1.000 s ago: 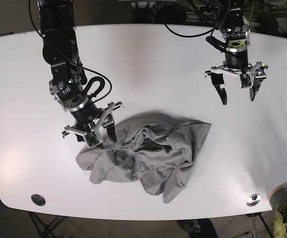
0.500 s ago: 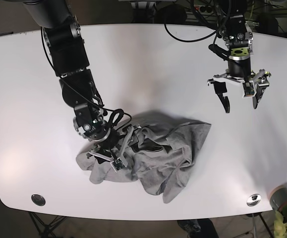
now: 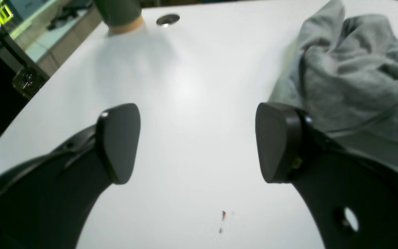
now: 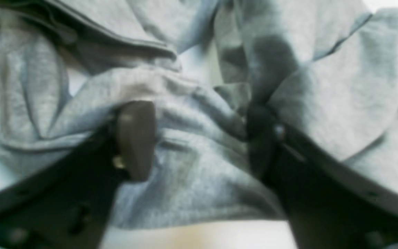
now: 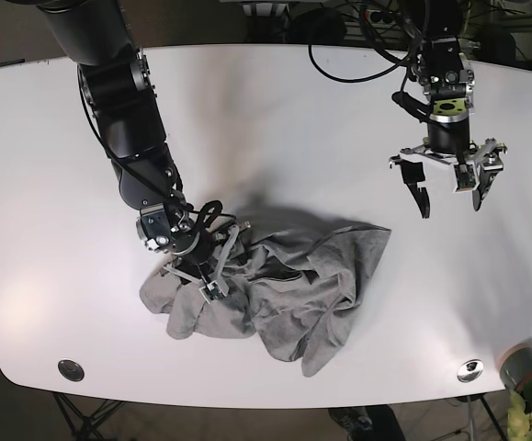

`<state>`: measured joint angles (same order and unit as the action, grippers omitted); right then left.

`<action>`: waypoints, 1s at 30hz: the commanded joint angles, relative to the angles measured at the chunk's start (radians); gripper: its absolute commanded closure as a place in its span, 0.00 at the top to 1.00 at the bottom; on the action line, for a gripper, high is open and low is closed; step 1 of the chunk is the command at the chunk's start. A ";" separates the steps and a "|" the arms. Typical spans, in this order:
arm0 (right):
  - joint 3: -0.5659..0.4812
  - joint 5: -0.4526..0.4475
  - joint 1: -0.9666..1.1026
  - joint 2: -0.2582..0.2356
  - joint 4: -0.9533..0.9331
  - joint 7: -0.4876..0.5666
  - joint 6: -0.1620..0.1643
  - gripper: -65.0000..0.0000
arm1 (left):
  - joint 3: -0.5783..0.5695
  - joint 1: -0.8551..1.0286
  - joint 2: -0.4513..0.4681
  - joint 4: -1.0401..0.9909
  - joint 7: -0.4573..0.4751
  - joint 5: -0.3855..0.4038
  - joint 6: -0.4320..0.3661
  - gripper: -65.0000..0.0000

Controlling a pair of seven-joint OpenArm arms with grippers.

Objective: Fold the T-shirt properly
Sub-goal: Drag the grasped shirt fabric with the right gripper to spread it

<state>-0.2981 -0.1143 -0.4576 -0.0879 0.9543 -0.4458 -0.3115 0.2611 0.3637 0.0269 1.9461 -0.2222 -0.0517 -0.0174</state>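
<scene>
I am pressing the right gripper [image 5: 212, 268], fingers spread around bunched cloth, into the crumpled heather-grey cotton T-shirt [image 5: 293, 294]; the left gripper [image 5: 449, 195] is hovering released; folding unstarted.

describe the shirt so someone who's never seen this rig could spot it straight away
Look at the white table, in its near half, just left of centre. The T-shirt is the crumpled heather-grey heap lying there, with the right gripper pressed into its left edge. It is the only cloth on the table; the left gripper hangs open, clear of it.

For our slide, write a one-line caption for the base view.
Right end effector pressed into the crumpled T-shirt; left end effector hovers open.
</scene>
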 commanded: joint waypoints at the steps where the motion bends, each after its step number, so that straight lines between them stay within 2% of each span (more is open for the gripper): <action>1: 0.003 -0.008 0.001 -0.005 0.010 0.017 -0.002 0.38 | -0.001 -0.022 0.005 0.017 0.027 0.005 -0.003 0.76; 4: 0.004 -0.008 0.058 -0.022 0.010 0.038 -0.004 0.18 | -0.006 -0.036 0.005 0.017 0.025 0.005 -0.003 0.76; 7: 0.004 -0.008 0.124 -0.025 0.062 0.037 -0.001 0.04 | -0.010 -0.058 0.005 0.017 0.025 0.005 -0.002 0.76; 8: 0.004 -0.008 0.153 -0.025 0.091 0.037 0.002 0.03 | -0.018 -0.062 0.005 0.016 0.025 0.003 -0.002 0.76; 12: 0.010 -0.006 0.280 -0.028 0.263 0.009 0.005 0.04 | -0.036 -0.068 0.005 0.014 0.025 0.003 -0.002 0.76; 15: 0.079 0.001 0.395 -0.020 0.432 -0.061 0.005 0.04 | -0.058 -0.068 0.005 0.014 0.025 0.003 -0.002 0.76; 18: 0.107 0.001 0.492 -0.019 0.561 -0.089 0.005 0.04 | -0.079 -0.068 0.005 0.014 0.024 0.003 -0.002 0.76; 25: 0.110 0.001 0.661 -0.023 0.751 -0.091 0.005 0.05 | -0.082 -0.068 0.005 -0.029 0.024 0.006 0.001 0.76; 27: 0.110 0.001 0.698 -0.023 0.780 -0.091 0.005 0.05 | -0.081 -0.068 0.005 -0.041 0.024 0.011 0.024 0.76; 30: 0.110 0.001 0.728 -0.022 0.806 -0.091 0.005 0.05 | -0.075 -0.067 0.005 -0.060 0.024 0.043 0.107 0.76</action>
<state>-0.1898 -0.1047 0.2722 -0.1089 1.7275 -0.5583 -0.3035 0.1852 0.3023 0.0273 1.8778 -0.2245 -0.0280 0.0578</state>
